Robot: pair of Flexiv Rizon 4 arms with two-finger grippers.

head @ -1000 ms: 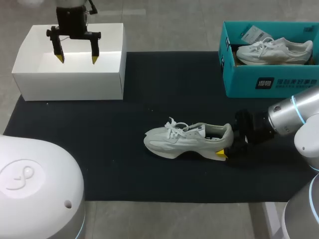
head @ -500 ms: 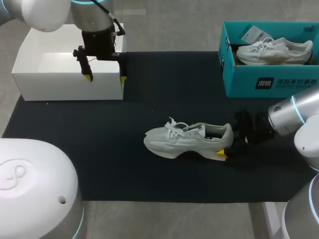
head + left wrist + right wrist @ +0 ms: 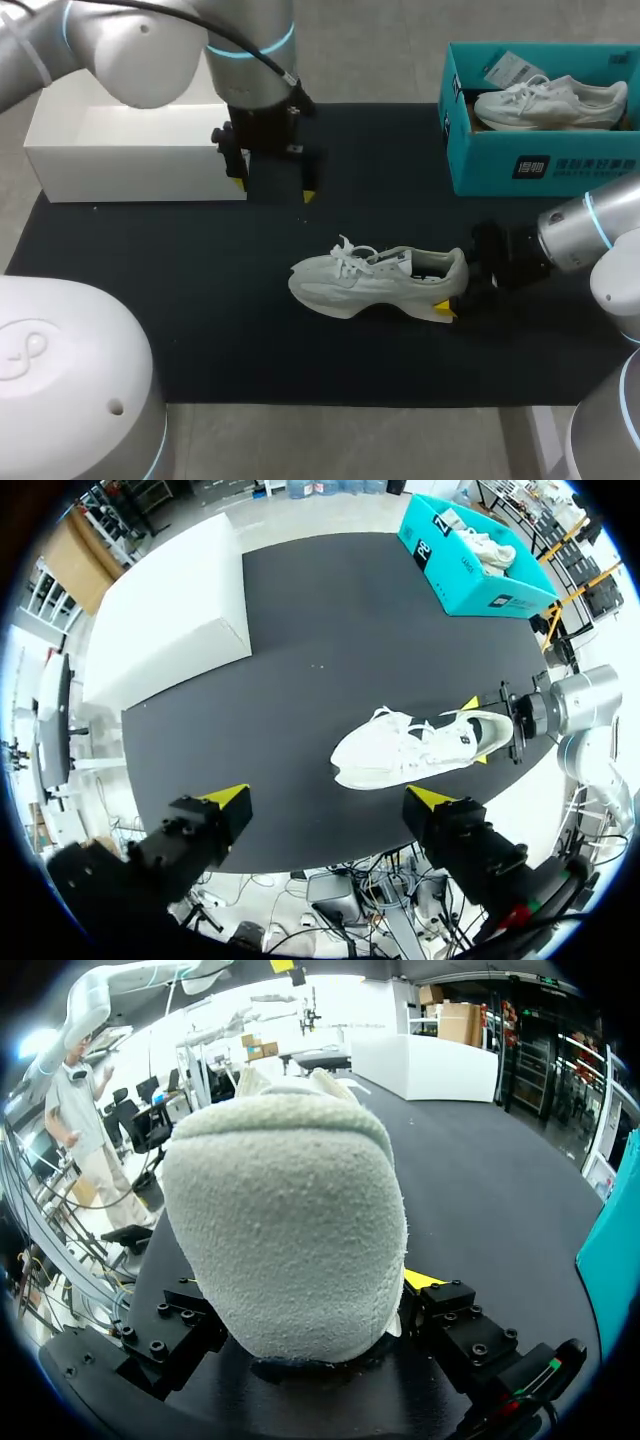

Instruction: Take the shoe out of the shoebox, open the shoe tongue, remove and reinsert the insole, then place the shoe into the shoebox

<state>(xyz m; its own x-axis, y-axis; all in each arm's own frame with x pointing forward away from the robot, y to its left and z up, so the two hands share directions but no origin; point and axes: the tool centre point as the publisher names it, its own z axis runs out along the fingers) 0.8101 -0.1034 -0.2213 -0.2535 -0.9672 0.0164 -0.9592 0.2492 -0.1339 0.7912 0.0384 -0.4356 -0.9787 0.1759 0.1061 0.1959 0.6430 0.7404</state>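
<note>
Right gripper (image 3: 457, 291) clamps the heel of the shoe (image 3: 375, 282), which sits upright on the dark mat (image 3: 200, 300), already out of the white shoebox (image 3: 140, 172), while the left gripper (image 3: 272, 188) hangs open beside that box, so tongue, insole and reboxing apparently remain.

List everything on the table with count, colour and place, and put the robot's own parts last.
pale grey fabric sneaker: one, pale grey, on its sole mid-mat, toe towards the left arm's side
white open cardboard shoebox: one, white, far left corner of the mat
teal cardboard shoebox: one, teal, far right, at the mat's edge
white lace-up sneaker: one, white, inside the teal cardboard shoebox
paper tag: one, white, inside the teal cardboard shoebox
black mat: one, black, covering the table
left gripper: one, black with yellow tips, open, above the mat beside the white shoebox's corner
right gripper: one, black with yellow tips, closed on the grey sneaker's heel
</note>
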